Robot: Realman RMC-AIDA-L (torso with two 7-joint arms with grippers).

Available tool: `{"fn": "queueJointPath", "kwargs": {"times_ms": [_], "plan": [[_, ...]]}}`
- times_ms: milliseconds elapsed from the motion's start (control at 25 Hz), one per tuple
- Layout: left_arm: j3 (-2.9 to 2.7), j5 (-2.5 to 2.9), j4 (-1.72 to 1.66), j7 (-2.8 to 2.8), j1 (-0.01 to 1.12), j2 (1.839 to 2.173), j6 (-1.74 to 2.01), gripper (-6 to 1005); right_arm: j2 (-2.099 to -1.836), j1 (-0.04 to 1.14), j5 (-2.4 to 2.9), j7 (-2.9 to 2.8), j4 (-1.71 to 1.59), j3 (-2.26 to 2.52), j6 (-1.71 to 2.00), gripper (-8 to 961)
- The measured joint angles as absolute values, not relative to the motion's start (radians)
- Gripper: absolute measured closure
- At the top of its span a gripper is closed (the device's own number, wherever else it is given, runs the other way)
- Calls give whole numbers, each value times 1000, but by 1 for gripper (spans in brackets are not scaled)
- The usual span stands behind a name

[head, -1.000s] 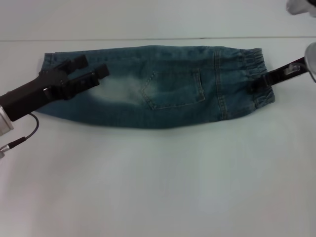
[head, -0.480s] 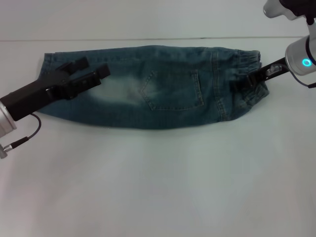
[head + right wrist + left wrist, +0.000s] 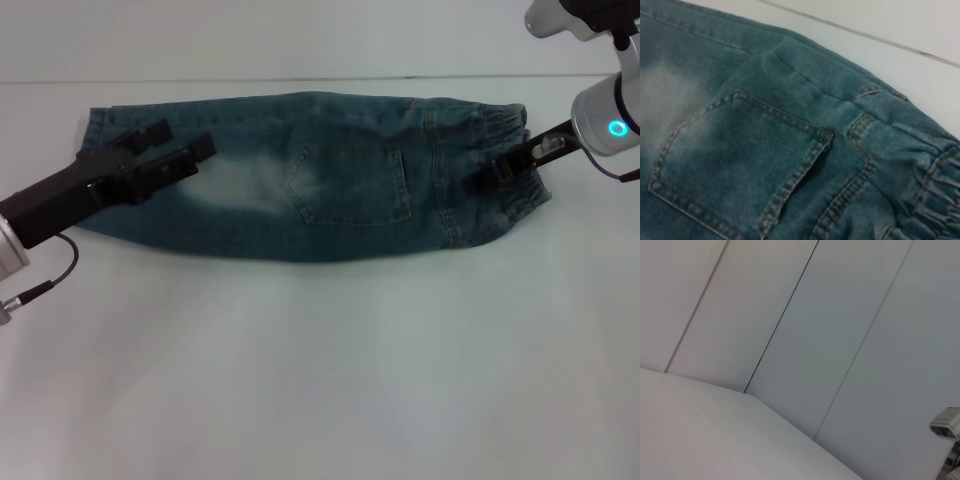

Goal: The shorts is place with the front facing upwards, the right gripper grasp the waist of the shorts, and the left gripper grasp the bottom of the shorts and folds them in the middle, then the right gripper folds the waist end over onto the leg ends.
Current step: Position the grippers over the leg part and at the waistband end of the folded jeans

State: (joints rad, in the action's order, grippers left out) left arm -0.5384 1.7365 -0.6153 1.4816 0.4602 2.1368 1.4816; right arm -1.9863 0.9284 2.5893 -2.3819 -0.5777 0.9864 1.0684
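Shorts (image 3: pixel 300 180) lie folded lengthwise across the table (image 3: pixel 320 380), pocket (image 3: pixel 350 185) up, leg hems (image 3: pixel 95 135) at your left, elastic waist (image 3: pixel 505 150) at your right. Left gripper (image 3: pixel 180 150) hovers high over the hem end, fingers spread, holding nothing. Right gripper (image 3: pixel 495 178) sits on the waist, still closing on the puckered band; confirm that both layers are caught. Judgement: second fold in hand. Carry the waist up and over in an arc toward the hems. Clear your left gripper first, or the waist lands on it.
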Motion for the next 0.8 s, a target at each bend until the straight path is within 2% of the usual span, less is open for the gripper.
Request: {"fn": "queueJointPath", "kwargs": {"times_ms": [120, 360, 800], "plan": [[-540, 1736, -614, 1479, 460, 2137, 1482, 105, -1986, 916, 2589, -2371, -589, 986, 1071, 381], [-541, 1736, -601, 1474, 460, 2137, 1482, 109, -1984, 906, 2589, -2358, -593, 985, 1072, 620], [-546, 1736, -587, 1459, 464, 2137, 1480, 116, -1978, 900, 2589, -2348, -601, 983, 1079, 824]]}}
